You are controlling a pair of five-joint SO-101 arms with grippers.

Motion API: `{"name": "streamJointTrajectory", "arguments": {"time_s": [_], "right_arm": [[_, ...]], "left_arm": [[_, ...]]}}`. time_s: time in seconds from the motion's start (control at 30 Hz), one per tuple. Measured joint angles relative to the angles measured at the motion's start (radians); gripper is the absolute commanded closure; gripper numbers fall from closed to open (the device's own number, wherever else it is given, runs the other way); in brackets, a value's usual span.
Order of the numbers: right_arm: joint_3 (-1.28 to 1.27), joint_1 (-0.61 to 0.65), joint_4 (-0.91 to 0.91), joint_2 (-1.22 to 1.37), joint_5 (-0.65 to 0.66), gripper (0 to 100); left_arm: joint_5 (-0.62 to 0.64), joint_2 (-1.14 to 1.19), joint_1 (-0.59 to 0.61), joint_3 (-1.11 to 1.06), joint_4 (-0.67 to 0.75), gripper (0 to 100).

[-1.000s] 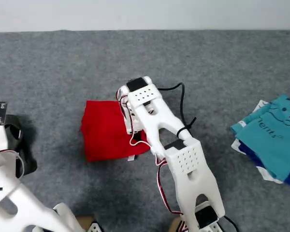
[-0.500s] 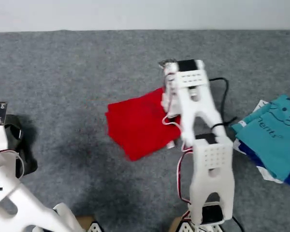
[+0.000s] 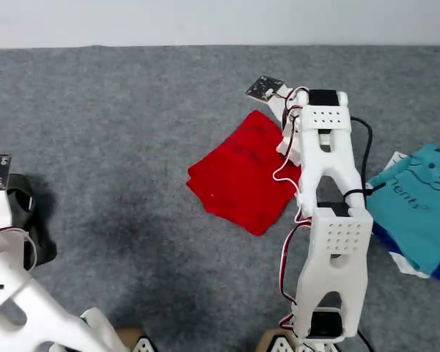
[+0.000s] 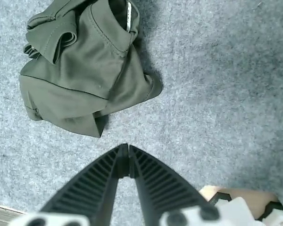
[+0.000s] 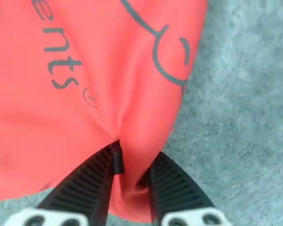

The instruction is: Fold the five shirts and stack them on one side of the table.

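Grey fabric (image 3: 95, 110) is spread over the whole table. A red shirt (image 3: 238, 180), folded into a rough square and turned corner-on, is seen near the middle of it. A stack of folded shirts (image 3: 418, 209), with a teal one on top, is set at the table's right edge, apart from the red shirt. Part of the strip of grey between them is covered by the right arm (image 3: 330, 220). That arm is stretched out from the near edge, its wrist held over the red shirt's right corner. The right gripper (image 5: 134, 157) is closed on a fold of the red shirt, which is pinched between its fingers. The left arm (image 3: 7, 286) is drawn back at the near left corner. The left gripper (image 4: 128, 150) is shown with its fingertips pressed together on nothing. A crumpled olive shirt (image 4: 85, 70) is seen lying just beyond it, untouched.
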State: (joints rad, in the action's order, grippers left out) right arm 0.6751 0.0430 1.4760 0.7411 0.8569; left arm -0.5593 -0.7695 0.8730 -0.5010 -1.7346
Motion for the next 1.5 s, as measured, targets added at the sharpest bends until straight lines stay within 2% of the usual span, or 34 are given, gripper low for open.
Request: {"name": "streamJointTrajectory", "arguments": {"time_s": [0.07, 0.17, 0.3, 0.43, 0.63, 1.03, 1.37, 1.5], "right_arm": [[0.025, 0.0, 0.046, -0.031, -0.017, 79.2], [0.06, -0.002, 0.112, -0.101, -0.147, 77.5], [0.068, 0.034, 0.218, -0.167, -0.285, 84.2], [0.068, 0.117, 0.278, -0.189, -0.377, 99.4], [0.025, 0.175, 0.278, -0.193, -0.535, 98.7], [-0.315, 0.224, 0.262, -0.158, -0.575, 98.8], [-0.351, 0.387, 0.262, -0.155, -0.621, 98.8], [-0.351, 0.397, 0.275, -0.155, -0.621, 98.9]], "left_arm": [[0.0, 0.0, 0.0, 0.0, 0.0, 99], [0.0, 0.0, 0.0, 0.0, 0.0, 99], [0.0, 0.0, 0.0, 0.0, 0.0, 99], [0.0, 0.0, 0.0, 0.0, 0.0, 99], [0.0, 0.0, 0.0, 0.0, 0.0, 99], [0.0, 0.0, 0.0, 0.0, 0.0, 99], [0.0, 0.0, 0.0, -0.005, 0.0, 99], [0.0, 0.0, 0.0, -0.005, 0.0, 99]]}}
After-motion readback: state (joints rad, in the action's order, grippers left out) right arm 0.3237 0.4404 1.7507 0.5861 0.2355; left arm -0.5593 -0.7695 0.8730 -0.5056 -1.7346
